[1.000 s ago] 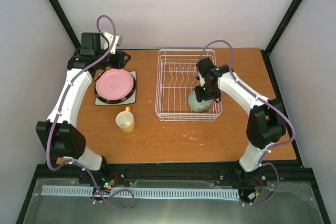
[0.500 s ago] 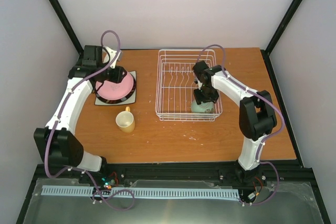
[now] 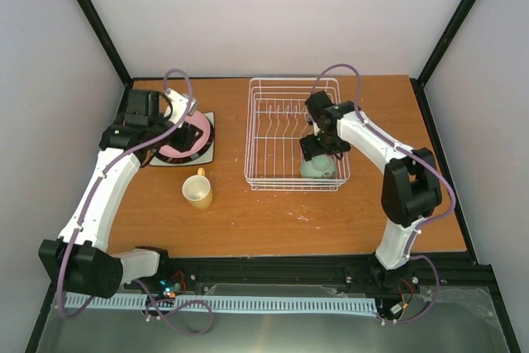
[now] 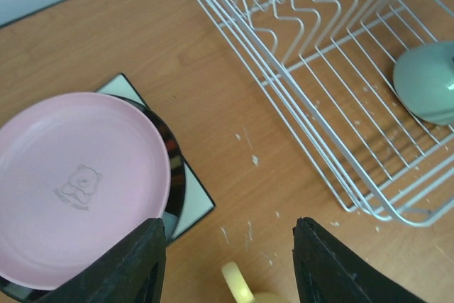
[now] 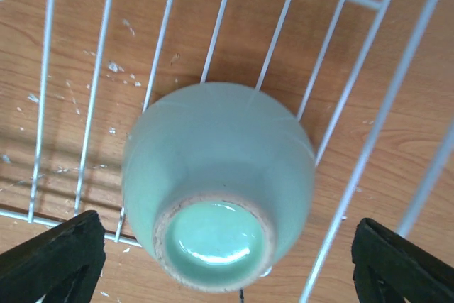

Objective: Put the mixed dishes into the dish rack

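The pale green bowl (image 5: 216, 168) lies upside down on the floor of the white dish rack (image 5: 164, 33), at its near right corner (image 3: 319, 170). My right gripper (image 5: 227, 264) is open right above it, fingers well clear on both sides. My left gripper (image 4: 230, 264) is open and empty, above the right edge of the plate stack. The pink plate (image 4: 78, 182) lies on the dark brown plate (image 4: 172, 168), which lies on the cream square plate (image 4: 193, 200). The yellow mug (image 3: 197, 190) stands near the stack; its handle (image 4: 237, 282) shows between my left fingers. The teal plate is hidden.
The rack (image 3: 273, 179) stands at the table's back middle with upright tines (image 4: 312, 5) at its far side. White specks dot the wood between stack and rack. Black frame posts rise at the back corners.
My right gripper lowered the bowl onto the rack floor and opened off it. My left gripper moved from behind the plate stack to above its right edge.
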Action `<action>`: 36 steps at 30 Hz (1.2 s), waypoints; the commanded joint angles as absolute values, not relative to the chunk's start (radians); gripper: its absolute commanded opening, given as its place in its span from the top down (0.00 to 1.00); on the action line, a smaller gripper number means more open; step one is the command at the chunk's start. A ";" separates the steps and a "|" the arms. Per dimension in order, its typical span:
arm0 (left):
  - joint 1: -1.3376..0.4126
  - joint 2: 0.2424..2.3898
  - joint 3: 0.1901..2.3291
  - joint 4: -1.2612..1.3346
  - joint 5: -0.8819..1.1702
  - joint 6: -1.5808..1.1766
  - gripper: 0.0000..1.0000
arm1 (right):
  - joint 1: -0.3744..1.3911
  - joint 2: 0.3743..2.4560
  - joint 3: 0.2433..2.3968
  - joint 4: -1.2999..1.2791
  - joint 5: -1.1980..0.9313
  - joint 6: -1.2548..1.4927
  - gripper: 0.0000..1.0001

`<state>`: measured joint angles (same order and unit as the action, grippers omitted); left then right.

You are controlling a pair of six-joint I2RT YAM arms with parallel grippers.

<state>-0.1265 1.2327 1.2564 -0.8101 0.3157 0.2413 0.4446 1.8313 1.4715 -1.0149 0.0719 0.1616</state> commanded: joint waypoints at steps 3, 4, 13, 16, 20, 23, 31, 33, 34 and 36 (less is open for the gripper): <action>-0.186 1.185 1.233 -0.904 0.266 0.269 0.50 | 0.449 1.683 1.465 -0.976 0.113 0.167 0.06; -0.189 1.183 1.226 -0.915 0.260 0.267 0.50 | 0.449 1.661 1.456 -0.961 0.105 0.165 0.06; -0.195 1.151 1.157 -1.044 0.108 0.237 0.51 | 0.449 1.545 1.453 -0.910 -0.026 0.136 0.09; -0.194 1.137 1.161 -1.087 0.097 0.221 0.51 | 0.458 1.544 1.447 -0.898 -0.065 0.129 0.11; -0.195 1.140 1.145 -1.125 0.061 0.205 0.52 | 0.464 1.549 1.441 -0.890 -0.083 0.123 0.11; -0.195 1.159 1.119 -1.131 0.092 0.196 0.52 | 0.466 1.545 1.434 -0.878 -0.101 0.123 0.12; -0.196 1.224 1.047 -1.138 0.085 0.161 0.54 | 0.466 1.523 1.415 -0.869 -0.098 0.120 0.12; -0.196 1.221 1.035 -1.129 0.093 0.161 0.54 | 0.466 1.517 1.407 -0.865 -0.097 0.121 0.12; -0.196 1.218 1.034 -1.126 0.093 0.161 0.54 | 0.466 1.513 1.402 -0.863 -0.097 0.121 0.12; -0.196 1.222 1.033 -1.122 0.103 0.165 0.54 | 0.465 1.511 1.399 -0.860 -0.104 0.120 0.12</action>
<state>-0.1917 1.2243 1.0237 -1.1160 0.0944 0.1844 0.4561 1.5459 1.4132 -0.8776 -0.0914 0.1307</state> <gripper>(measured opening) 0.463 0.882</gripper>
